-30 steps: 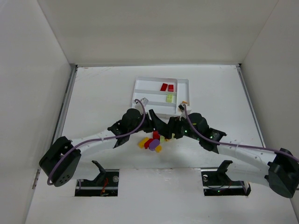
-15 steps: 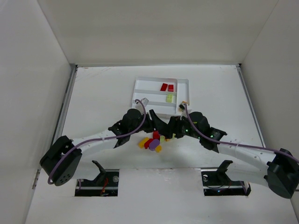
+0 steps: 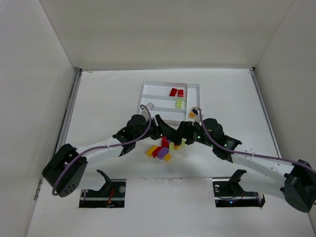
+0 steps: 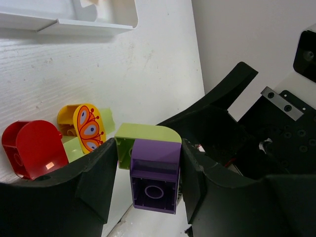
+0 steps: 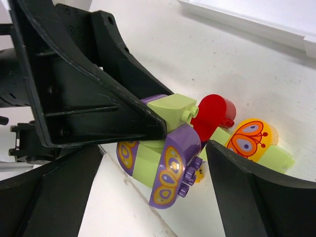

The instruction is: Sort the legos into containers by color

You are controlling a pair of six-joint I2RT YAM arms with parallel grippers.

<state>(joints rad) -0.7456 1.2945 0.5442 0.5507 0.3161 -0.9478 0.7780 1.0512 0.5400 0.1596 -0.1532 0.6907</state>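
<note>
White table (image 3: 101, 103), tray (image 3: 157, 90), 2 red legos (image 3: 177, 92) far slot, lime lego (image 3: 178, 103) next

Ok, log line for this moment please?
left end effector: shut on purple brick | right end effector: open at pile | tray: red bricks, lime brick

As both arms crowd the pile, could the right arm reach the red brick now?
Probably not cleanly: the red brick lies beyond the lime-and-purple cluster that the left tool holds, right before the open right tool.
</note>
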